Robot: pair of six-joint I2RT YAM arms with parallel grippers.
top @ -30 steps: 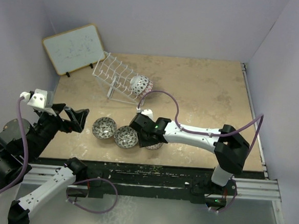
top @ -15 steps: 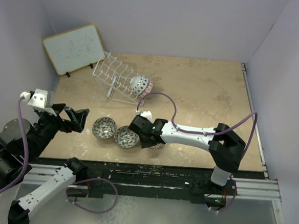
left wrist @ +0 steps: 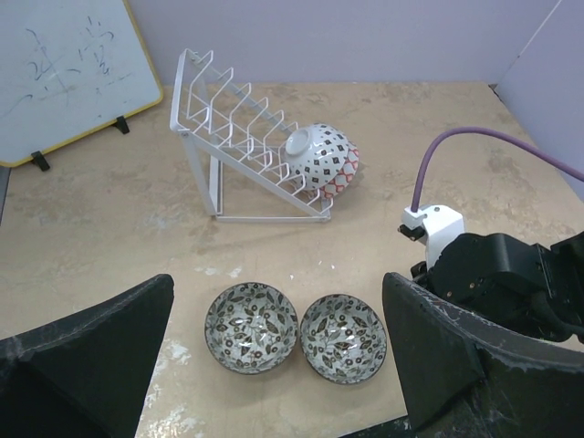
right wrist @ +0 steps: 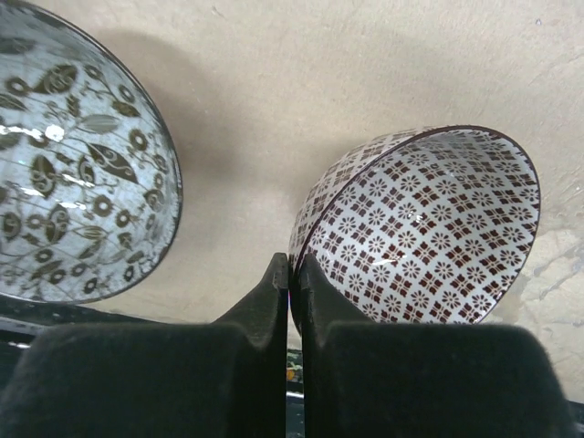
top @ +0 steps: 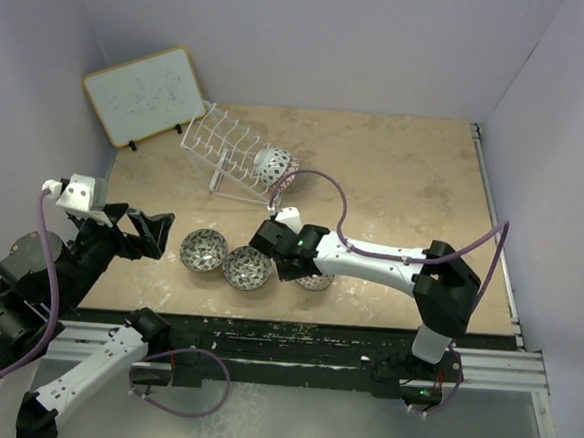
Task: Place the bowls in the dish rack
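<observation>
Right gripper (right wrist: pixel 292 274), jaws pressed together on the rim of the tilted brown-checked bowl (right wrist: pixel 429 228), close to the near edge of the table (top: pixel 404 187); left gripper (top: pixel 154 234) spread wide, hovering empty to the left. So thin a rim pinch may let the bowl swivel or slip on lifting, or swing into the grey-black bowl (top: pixel 247 268) just left of it. The dish rack (top: pixel 222 139) stands farther back: a patterned bowl (top: pixel 274 164) fills its right end, leftward slots are free, open table lies right.
</observation>
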